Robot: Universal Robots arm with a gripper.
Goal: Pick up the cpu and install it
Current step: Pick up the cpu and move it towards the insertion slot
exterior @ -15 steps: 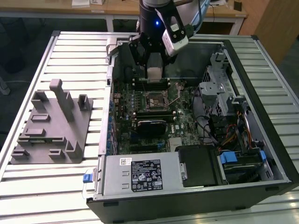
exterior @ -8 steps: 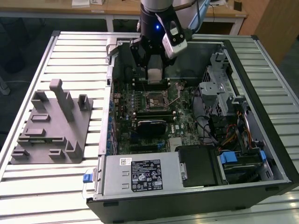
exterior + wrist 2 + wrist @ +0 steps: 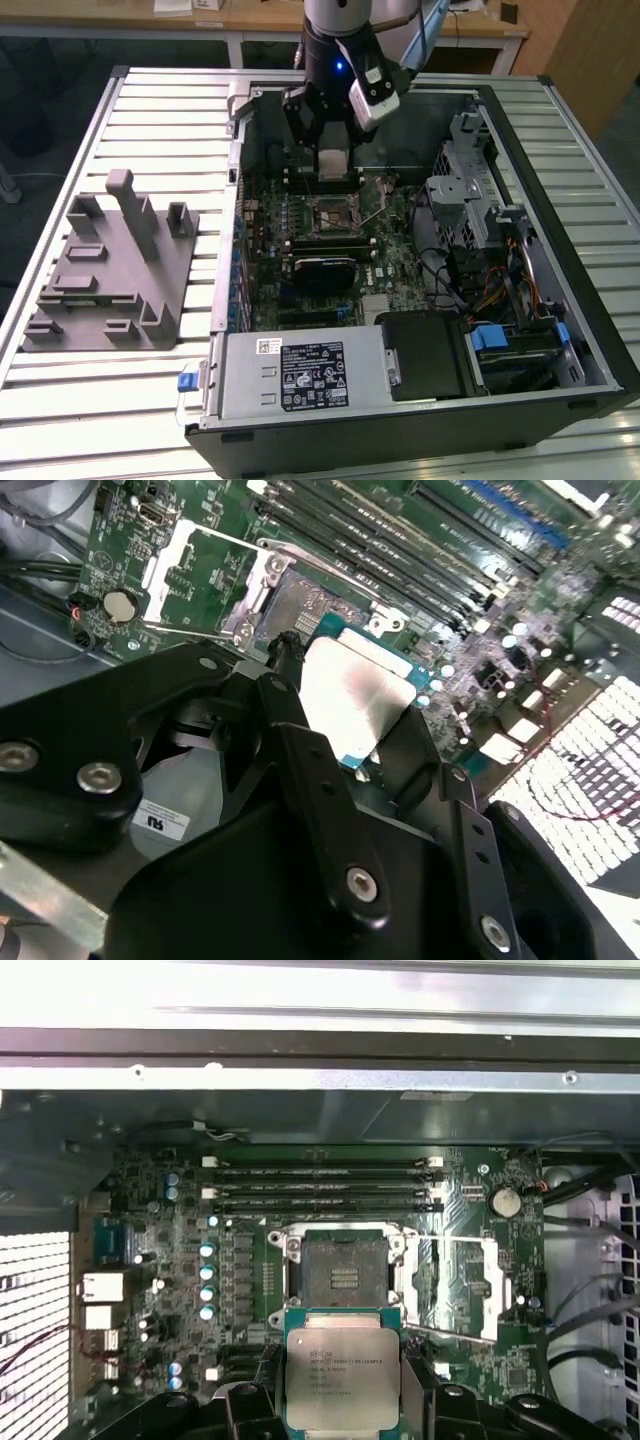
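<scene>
We see the black two-fingered gripper pinching the small, thin, square cpu with a pale silvery metal top by two opposite edges. It lies flat, top upward, square with no longer side. Its edges run parallel to the dark metal-framed socket, and it is held above the green motherboard just beside that open socket.

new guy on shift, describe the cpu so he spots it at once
Look inside the open computer case, at the green motherboard. Near its empty socket, the robot's hand grips the cpu: a small flat square with a silvery metal top, unlike the dark, metal-framed socket.
</scene>
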